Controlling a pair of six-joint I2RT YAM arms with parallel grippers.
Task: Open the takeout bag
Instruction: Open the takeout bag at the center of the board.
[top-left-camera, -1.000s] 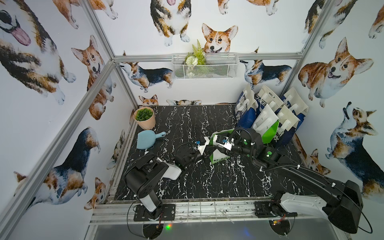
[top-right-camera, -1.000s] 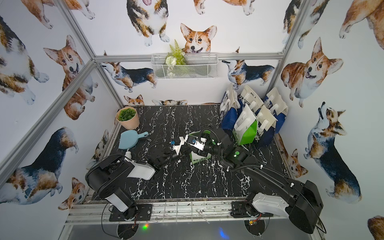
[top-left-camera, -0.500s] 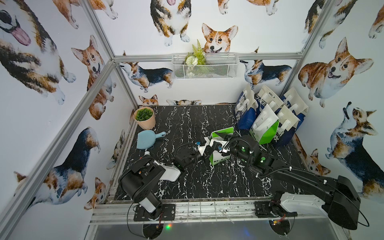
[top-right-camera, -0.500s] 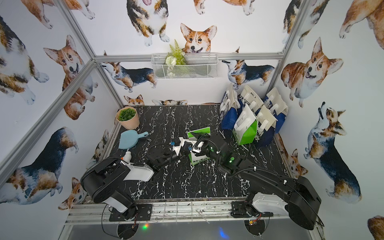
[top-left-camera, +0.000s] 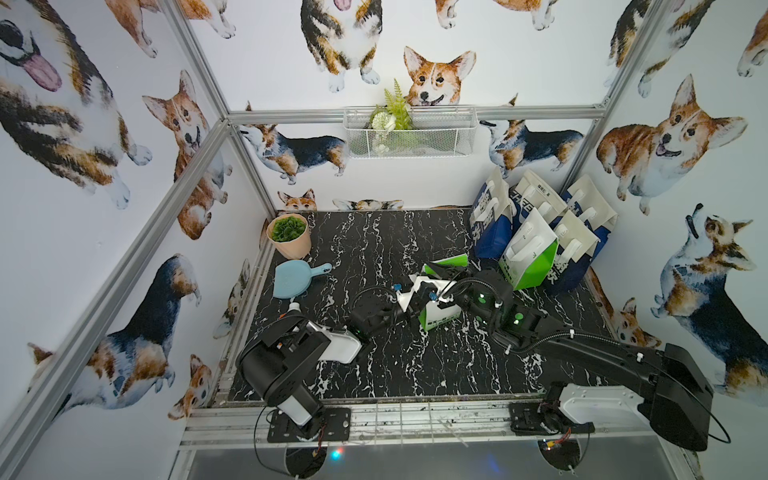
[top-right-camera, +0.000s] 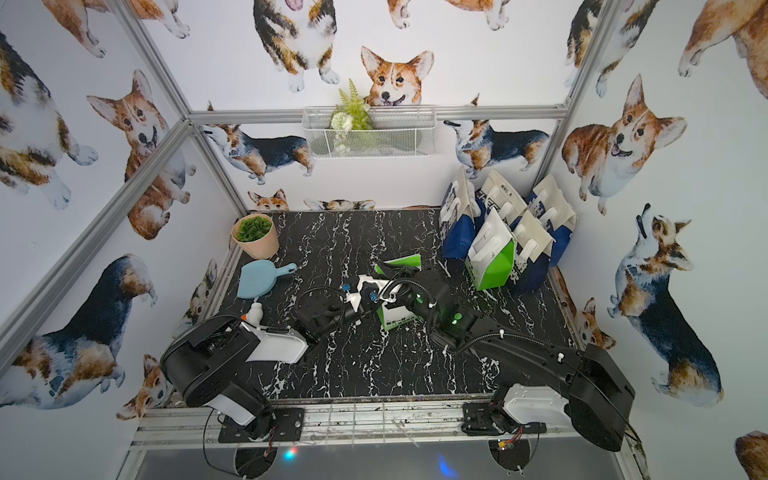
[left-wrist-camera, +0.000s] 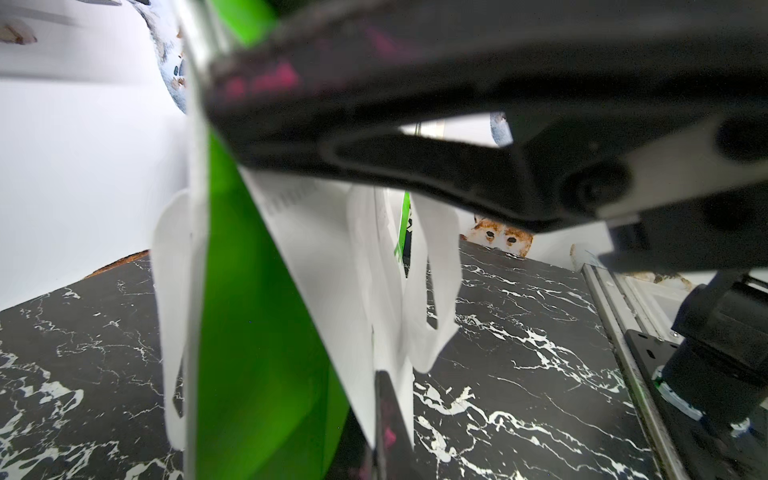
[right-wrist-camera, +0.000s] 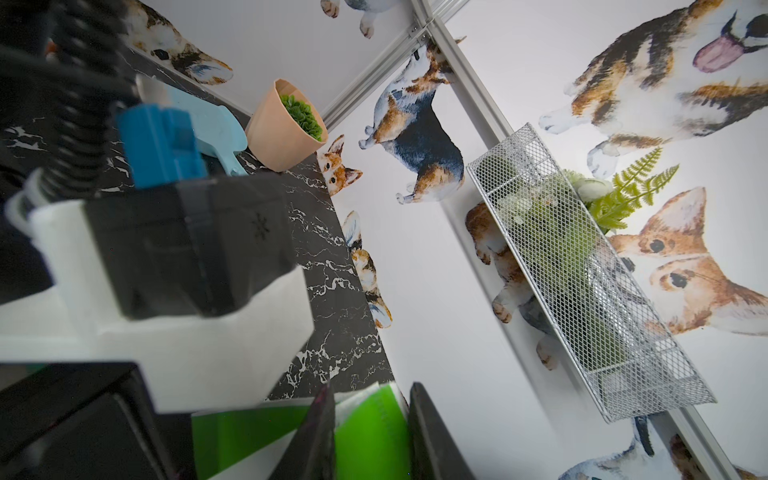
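- Takeout bag (top-left-camera: 439, 318) stands just toward 3 o'clock of table centre. Spare bags (top-left-camera: 536, 232) sit at 1–2 o'clock.
- Left gripper (top-left-camera: 405, 300): jaws together, clamped on the bag's white wall (left-wrist-camera: 332, 270) on its 9 o'clock side. No change over the last second.
- Changed: right gripper (right-wrist-camera: 370, 432) has dropped to the green wall (top-left-camera: 451, 262) at the bag's 12 o'clock. Jaws narrowing, still apart, either side of that wall.
- Green wall now stands away from the white one, so the mouth is partly spread.
- Judgement: opposing holds nearly set; pulling apart should finish the opening.
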